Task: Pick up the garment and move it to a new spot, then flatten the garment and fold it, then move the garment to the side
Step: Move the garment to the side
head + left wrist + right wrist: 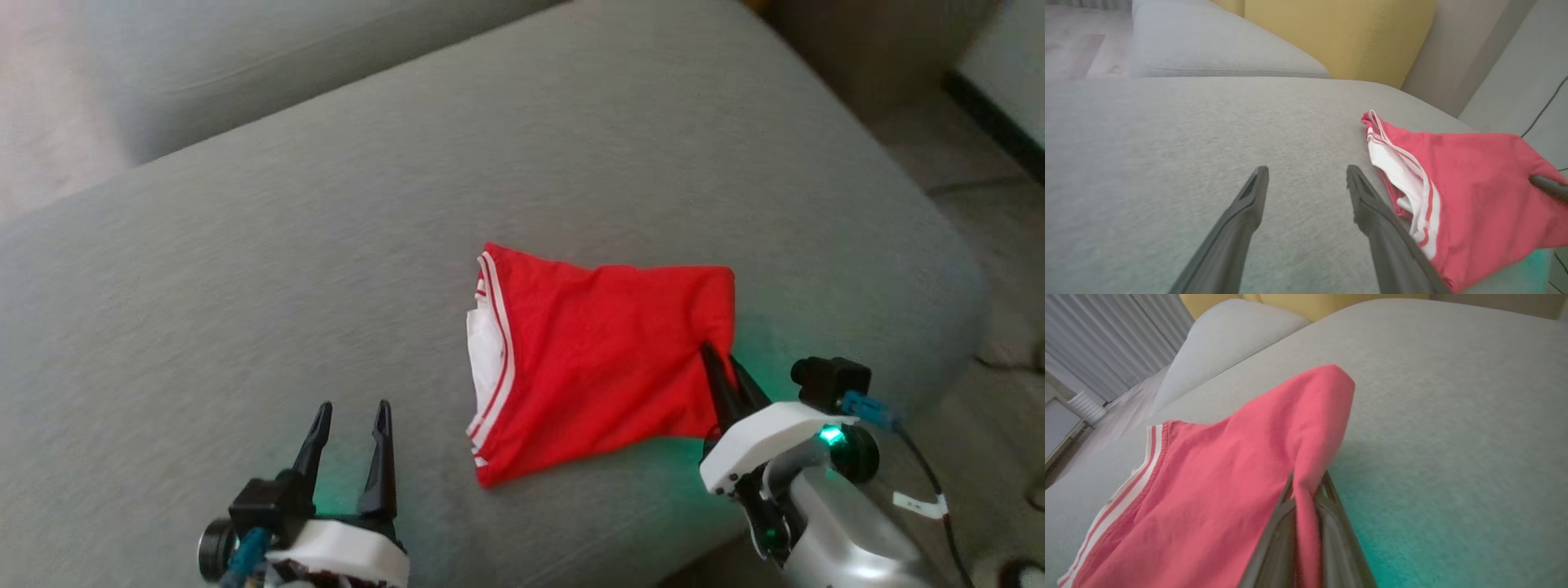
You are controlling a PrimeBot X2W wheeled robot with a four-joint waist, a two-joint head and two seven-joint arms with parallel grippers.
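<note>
Since the bright red soft-fabric garment (600,359) with white panels lay looking limp and light on the grey upholstered cushion (286,245), my right gripper (720,355) pinched its right edge while my left gripper (353,406) hung open beside the striped hem (494,384), the likeliest second hold, I judged.

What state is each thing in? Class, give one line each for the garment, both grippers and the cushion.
garment: lies on the cushion, right corner pinched and held up off it.
right gripper: shut on the garment.
left gripper: open, holding nothing, beside the garment.
cushion: grey, bears the garment.
</note>
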